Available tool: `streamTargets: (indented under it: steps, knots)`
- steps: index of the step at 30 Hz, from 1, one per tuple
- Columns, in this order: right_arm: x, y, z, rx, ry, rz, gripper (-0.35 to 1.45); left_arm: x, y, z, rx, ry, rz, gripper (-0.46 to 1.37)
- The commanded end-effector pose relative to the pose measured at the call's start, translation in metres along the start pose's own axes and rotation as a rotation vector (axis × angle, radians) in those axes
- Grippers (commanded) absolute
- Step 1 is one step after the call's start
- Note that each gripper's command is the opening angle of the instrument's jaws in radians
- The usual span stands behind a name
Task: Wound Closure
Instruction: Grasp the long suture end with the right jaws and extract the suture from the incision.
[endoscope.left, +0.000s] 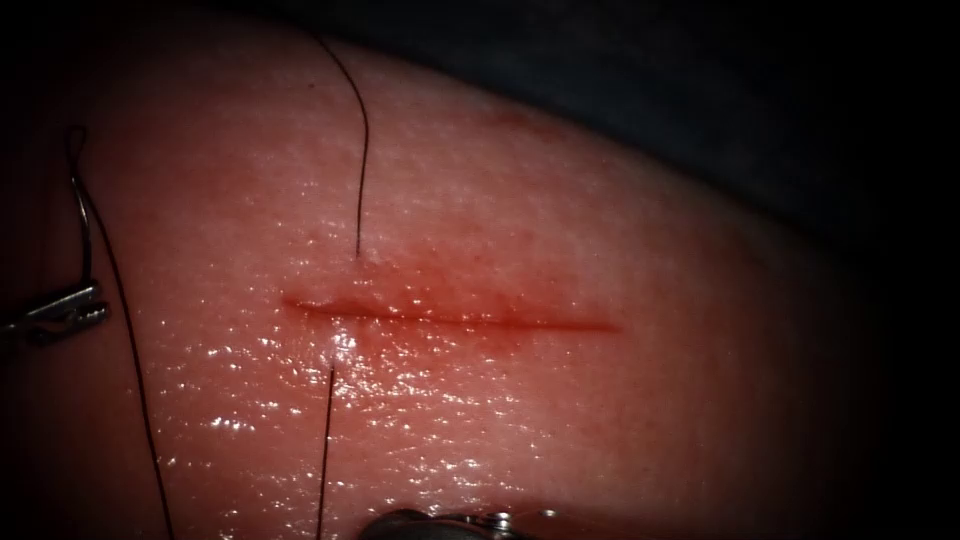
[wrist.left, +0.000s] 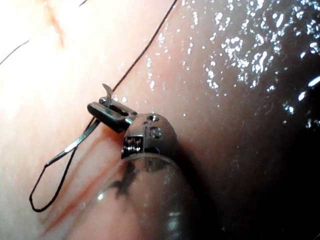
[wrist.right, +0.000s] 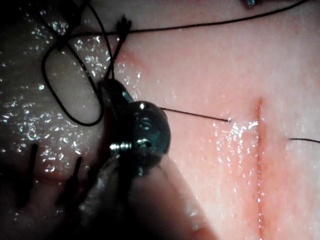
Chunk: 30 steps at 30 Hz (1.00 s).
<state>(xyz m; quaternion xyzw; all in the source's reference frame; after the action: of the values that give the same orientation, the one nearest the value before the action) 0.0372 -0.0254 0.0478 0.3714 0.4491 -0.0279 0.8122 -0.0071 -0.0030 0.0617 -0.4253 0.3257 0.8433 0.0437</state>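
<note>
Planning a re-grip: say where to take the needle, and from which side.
Likely the needle's bare arc above the left end effector, shut on it left of the cut, outside the tissue; come from the right, across the curve.

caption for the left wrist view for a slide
Left tool grips the curved steel needle near its pointed tip, above the wet pink tissue.

One cut (endoscope.left: 450, 318), one needle (endoscope.left: 85, 235), two tools (endoscope.left: 60, 312), seemingly one thread (endoscope.left: 360, 150)

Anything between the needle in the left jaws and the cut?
Only thread: a strand lies on the tissue just right of the left tool, which holds the needle near one end, outside the tissue, left of the cut.
</note>
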Motion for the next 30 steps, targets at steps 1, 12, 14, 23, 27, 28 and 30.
streamTargets:
  steps: [1, 12, 14, 23, 27, 28, 30]
  knots:
    - [0.0002, -0.0003, 0.0004, 0.032, -0.007, -0.001, -0.35, 0.0, 0.0, 0.0, -0.007, 0.0, 0.0, -0.35]
    - [0.0007, -0.0002, 0.0015, -0.03, 0.061, -0.099, 0.59, -0.0001, 0.0, -0.0001, -0.008, 0.001, 0.0, -0.35]
    - [0.001, 0.0007, 0.0003, -0.147, 0.1, -0.15, 1.17, -0.0001, -0.0001, -0.0001, -0.009, 0.002, 0.0, -0.35]
    - [0.0014, 0.0023, -0.0059, -0.353, 0.133, -0.18, 1.44, -0.0002, -0.0001, -0.0001, -0.008, 0.003, 0.006, -0.35]
    - [0.0011, 0.0024, -0.0089, -0.4, 0.158, -0.182, 1.43, -0.0002, 0.0, -0.0001, -0.008, 0.003, 0.006, -0.35]
    - [0.0009, 0.0024, -0.0095, -0.402, 0.168, -0.185, 1.42, -0.0002, 0.0, -0.0001, -0.008, 0.003, 0.006, -0.35]
    - [0.0005, 0.0028, -0.0105, -0.387, 0.182, -0.196, 1.38, -0.0002, 0.0, 0.0, -0.008, 0.002, 0.006, -0.35]
